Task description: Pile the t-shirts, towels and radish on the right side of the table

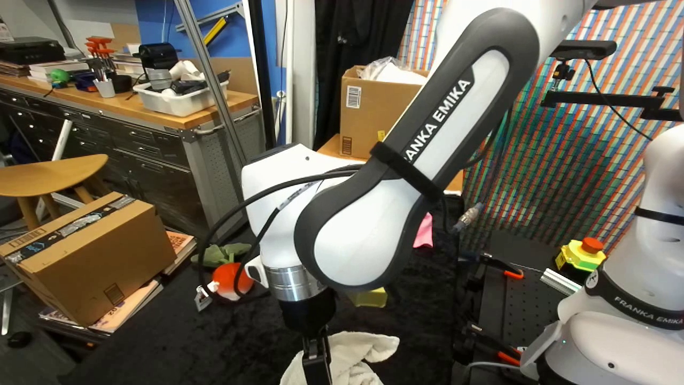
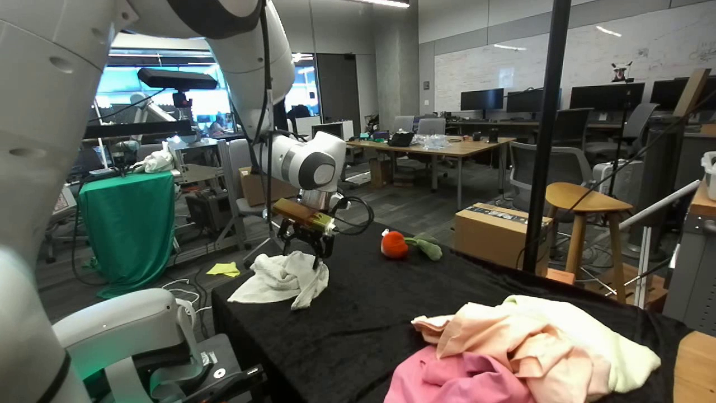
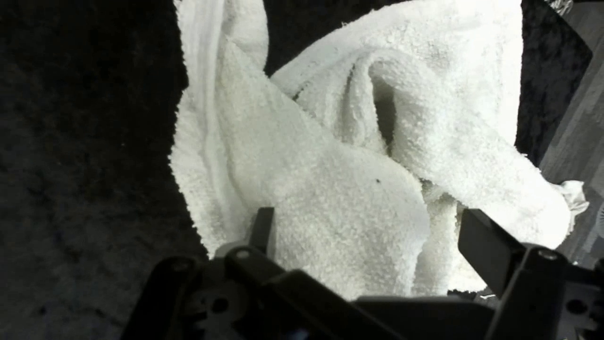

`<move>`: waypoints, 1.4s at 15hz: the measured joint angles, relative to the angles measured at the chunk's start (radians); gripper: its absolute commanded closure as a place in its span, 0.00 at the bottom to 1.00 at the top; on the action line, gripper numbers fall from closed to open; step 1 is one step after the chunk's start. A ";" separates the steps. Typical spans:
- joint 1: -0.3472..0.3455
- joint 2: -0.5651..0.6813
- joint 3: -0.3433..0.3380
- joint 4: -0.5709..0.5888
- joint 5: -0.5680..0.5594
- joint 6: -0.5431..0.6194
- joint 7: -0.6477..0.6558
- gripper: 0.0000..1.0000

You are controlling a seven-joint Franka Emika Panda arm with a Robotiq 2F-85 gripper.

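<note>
In the wrist view, the gripper (image 3: 368, 224) has its fingers (image 3: 490, 250) spread wide over the white terry towel (image 3: 325, 189), grasping nothing; this towel seems not yet piled. In an exterior view, the pink cloth (image 2: 453, 378), peach cloth (image 2: 498, 333) and pale green cloth (image 2: 596, 333) lie heaped, well apart from the fingers, so probably done; the radish (image 2: 395, 245), likely left too, lies alone nearer to them, on the black-draped table (image 2: 358, 336). In an exterior view, a cluttered wooden-topped workbench (image 1: 152, 160) stands far beyond the fingers.

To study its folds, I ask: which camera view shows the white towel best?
The wrist view: the white towel is largest there, folds clear. Both exterior views show it smaller, crumpled on the table.
</note>
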 measured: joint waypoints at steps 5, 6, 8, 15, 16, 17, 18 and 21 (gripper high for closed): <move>-0.009 0.000 -0.007 0.001 0.000 -0.006 -0.023 0.00; -0.009 0.000 -0.006 0.001 0.000 -0.007 -0.024 0.00; -0.007 0.001 -0.002 0.004 0.000 -0.010 -0.029 0.00; 0.013 0.019 0.012 0.031 0.001 -0.025 -0.033 0.00; 0.020 0.022 0.008 0.032 -0.001 -0.025 -0.031 0.00; 0.026 0.026 0.003 0.034 -0.004 -0.025 -0.029 0.00; 0.030 0.031 -0.001 0.036 -0.005 -0.025 -0.026 0.04; 0.034 0.047 -0.008 0.045 -0.005 -0.024 -0.021 0.31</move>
